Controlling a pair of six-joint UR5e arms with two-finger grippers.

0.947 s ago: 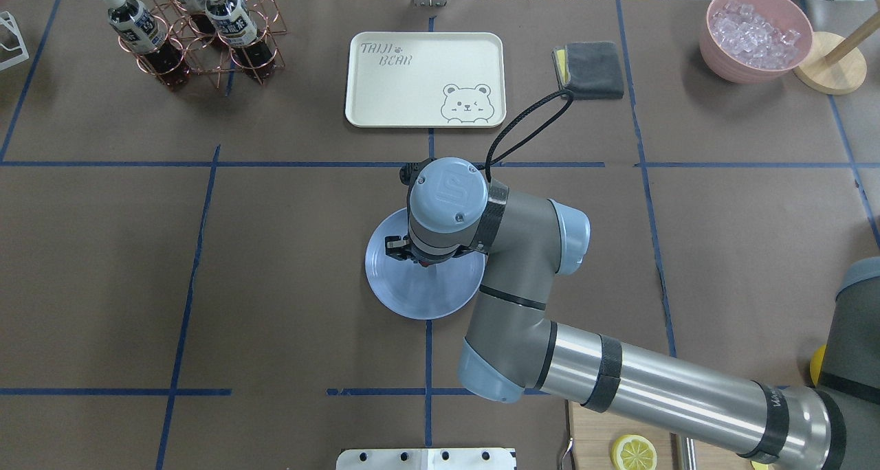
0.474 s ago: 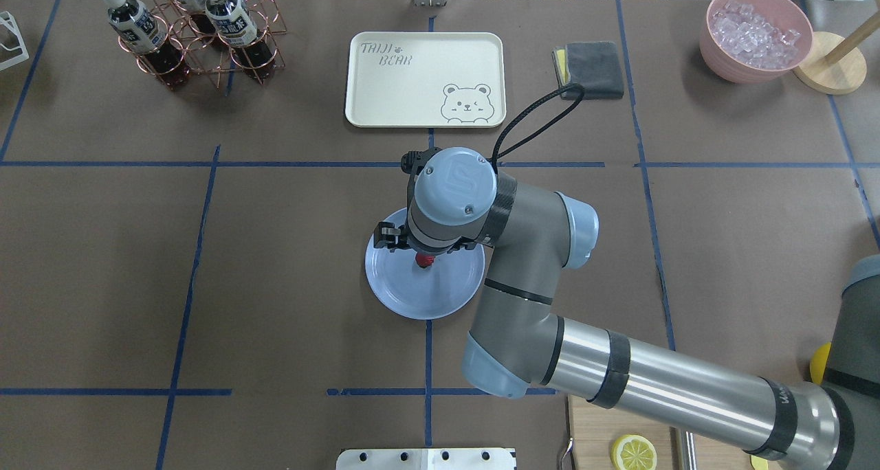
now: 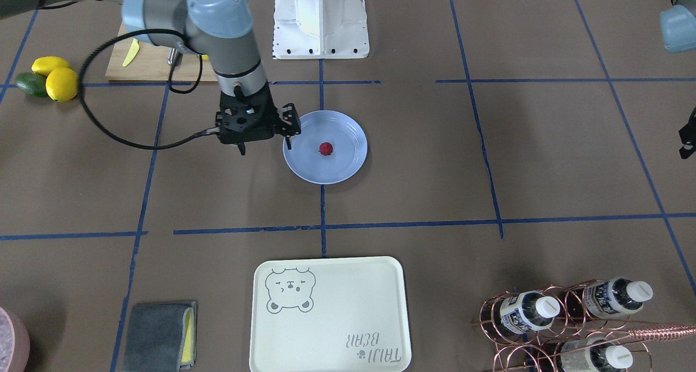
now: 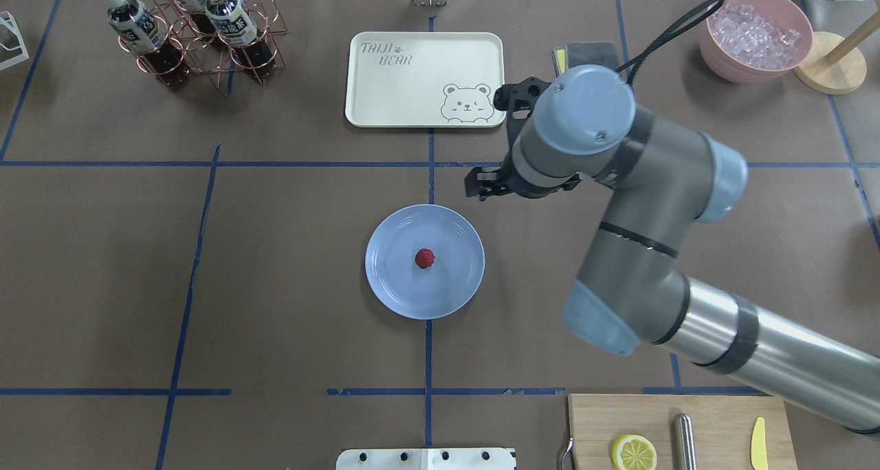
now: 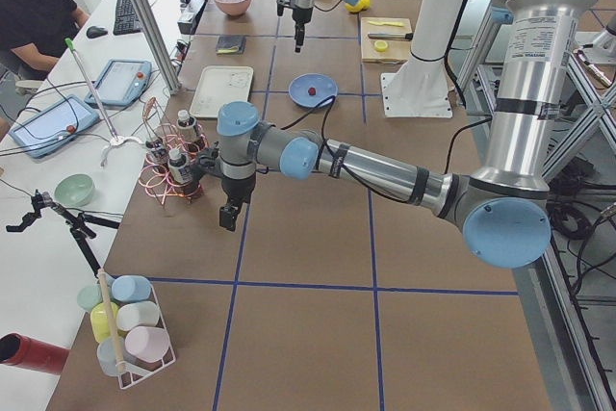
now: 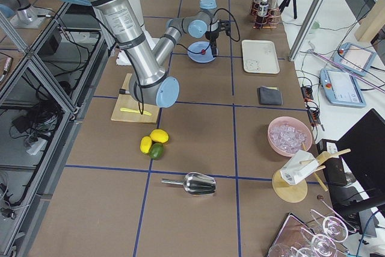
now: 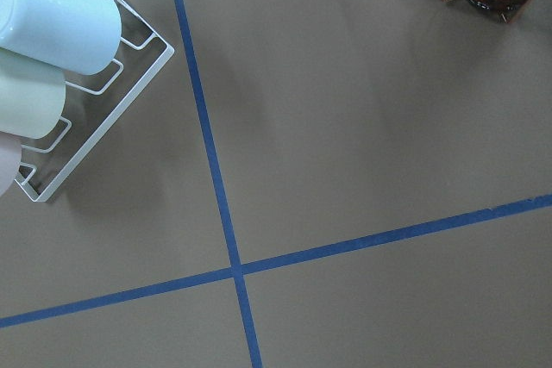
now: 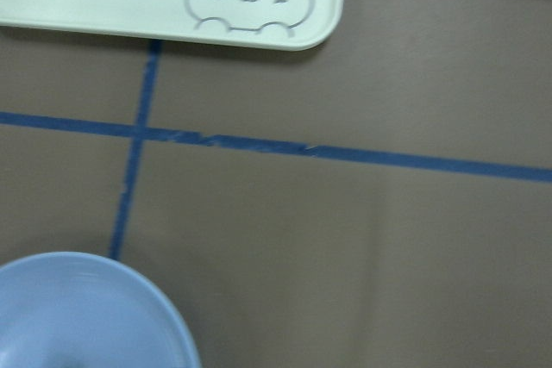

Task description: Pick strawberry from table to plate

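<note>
The right gripper (image 3: 265,145) hangs with jaws wide and empty, just off the rim of the plate (image 4: 385,288) near the middle of the table (image 4: 275,319). The strawberry (image 4: 425,258) lies at the plate's centre, so the placing looks done, and only clearing the arm seems left. The jaws of the left gripper (image 5: 229,216) stand wide open, near the table's left end.

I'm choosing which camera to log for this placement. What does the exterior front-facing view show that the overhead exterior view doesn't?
Only front-facing: two whole lemons and an avocado beside the cutting board, and the right gripper with fingers spread and empty. Only overhead: the round wooden stand base by the pink bowl. Both: the strawberry lying on the plate, clear of the gripper, and the bear tray.
</note>
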